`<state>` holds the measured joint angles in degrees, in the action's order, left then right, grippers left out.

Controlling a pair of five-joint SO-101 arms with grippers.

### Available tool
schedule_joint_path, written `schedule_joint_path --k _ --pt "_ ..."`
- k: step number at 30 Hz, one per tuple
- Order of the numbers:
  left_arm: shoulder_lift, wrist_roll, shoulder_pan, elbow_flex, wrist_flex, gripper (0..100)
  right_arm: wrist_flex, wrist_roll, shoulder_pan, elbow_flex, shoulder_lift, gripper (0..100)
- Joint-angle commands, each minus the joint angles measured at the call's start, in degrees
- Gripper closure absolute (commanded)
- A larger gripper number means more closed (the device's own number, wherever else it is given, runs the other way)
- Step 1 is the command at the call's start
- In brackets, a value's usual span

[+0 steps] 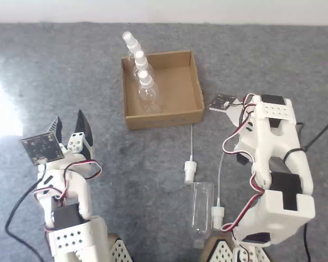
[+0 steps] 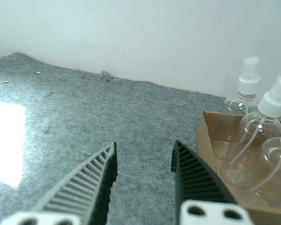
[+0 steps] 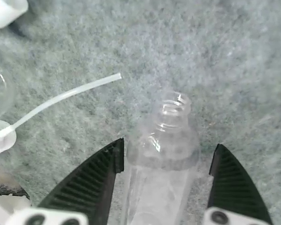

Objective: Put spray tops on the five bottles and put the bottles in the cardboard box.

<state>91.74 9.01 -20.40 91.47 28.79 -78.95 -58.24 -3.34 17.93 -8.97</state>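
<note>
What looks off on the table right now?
Nothing is spilled or broken. One uncapped bottle lies on its side, short of the cardboard box, with two loose spray tops beside it. Three capped bottles stand inside the box.

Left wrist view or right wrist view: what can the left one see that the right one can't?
The left wrist view has the cardboard box with three bottles standing in it, their tops on, and a white wall behind. The right wrist view has instead a bottle with no top, inside the open right gripper, and a loose spray top with its thin tube nearby. Both have the grey felt and the arm's own open gripper. The left gripper holds nothing.
</note>
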Motion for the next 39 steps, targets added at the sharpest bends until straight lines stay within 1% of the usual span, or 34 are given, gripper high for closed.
schedule_joint_path --k 1,10,14,28,33,39 --pt "-0.4 -0.4 -0.4 -0.7 -1.6 82 -0.5 0.9 -0.7 -0.5 0.5 73.7" --pt "-0.4 -0.4 -0.4 -0.7 -1.6 82 1.3 0.9 -0.2 2.5 0.7 73.8" --pt "-0.4 -0.4 -0.4 -0.7 -1.6 82 3.1 0.9 -0.7 2.7 0.6 73.8" --pt "-0.4 -0.4 -0.4 -0.7 -1.6 82 3.2 0.9 0.4 2.5 0.6 73.5" --pt "-0.4 -0.4 -0.4 -0.7 -1.6 82 5.7 0.9 0.3 2.7 0.6 73.7" --pt "-0.4 -0.4 -0.4 -0.7 -1.6 82 5.6 0.9 0.4 2.5 0.7 73.8"
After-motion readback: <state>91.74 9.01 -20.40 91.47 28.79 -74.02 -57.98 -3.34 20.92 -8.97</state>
